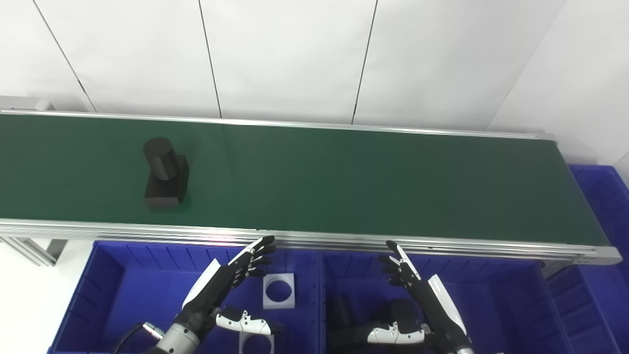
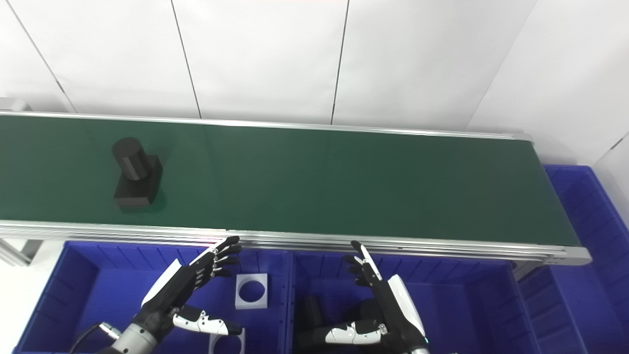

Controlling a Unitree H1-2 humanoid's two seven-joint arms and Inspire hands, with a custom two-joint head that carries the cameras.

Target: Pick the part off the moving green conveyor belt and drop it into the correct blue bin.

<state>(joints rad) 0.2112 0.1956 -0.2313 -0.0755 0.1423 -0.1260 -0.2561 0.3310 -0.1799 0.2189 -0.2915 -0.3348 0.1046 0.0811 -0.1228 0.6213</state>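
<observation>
Both hands wait low over the blue bins, palms facing each other. The left hand tilts up toward the belt rail, fingers spread and empty; the right hand mirrors it, fingers apart too. The black part sits far left on the green conveyor belt, well apart from both.

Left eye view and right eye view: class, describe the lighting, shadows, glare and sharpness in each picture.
Left eye view: even, bright light; the black part casts a faint shadow on the green belt; a pinkish glare streak on the near rail. Right eye view: same soft light; white wall nearly washed out; part and both open hands, left and right, look reasonably sharp.
</observation>
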